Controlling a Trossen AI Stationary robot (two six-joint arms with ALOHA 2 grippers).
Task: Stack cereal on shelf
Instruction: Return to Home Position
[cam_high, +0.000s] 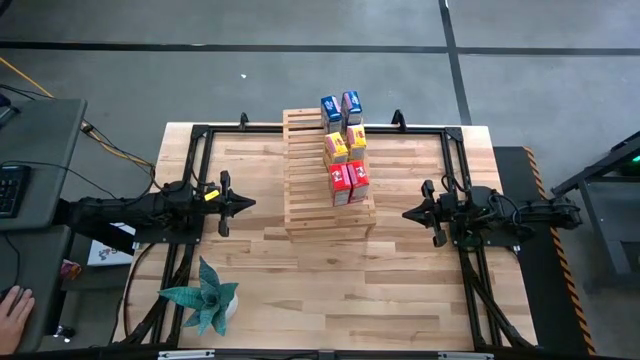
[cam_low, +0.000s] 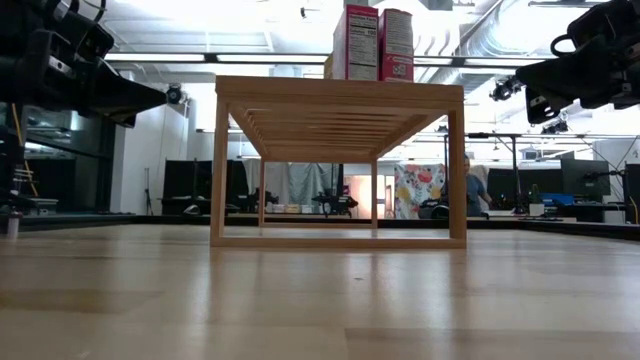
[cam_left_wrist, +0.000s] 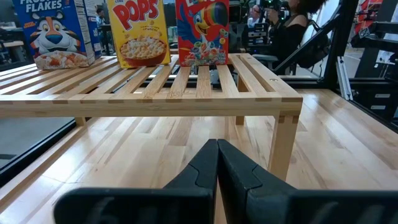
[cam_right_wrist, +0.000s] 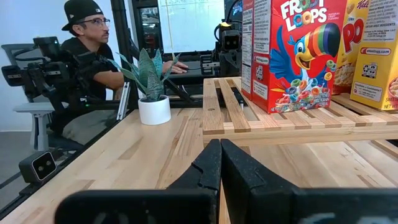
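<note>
The light-wood slatted rack (cam_high: 315, 180) stands mid-table, and the low view shows it on its legs (cam_low: 340, 160). Six cereal boxes stand upright on its slats in pairs along its right half: blue (cam_high: 341, 108) at the far end, yellow (cam_high: 345, 145) in the middle, red (cam_high: 349, 181) nearest. The left wrist view shows a blue box (cam_left_wrist: 56, 31), a yellow box (cam_left_wrist: 138, 31) and a red box (cam_left_wrist: 202, 31). My left gripper (cam_high: 245, 203) (cam_left_wrist: 217, 146) hangs shut left of the rack. My right gripper (cam_high: 410, 213) (cam_right_wrist: 220, 146) hangs shut right of it. Neither touches anything.
A teal potted plant (cam_high: 205, 295) (cam_right_wrist: 152, 87) stands near the table's near left corner. Black frame rails (cam_high: 190, 170) run along the table's sides. A person sits beyond the table's left side (cam_right_wrist: 87, 68), one hand by the edge (cam_high: 12, 305). Bare wood lies in front of the rack.
</note>
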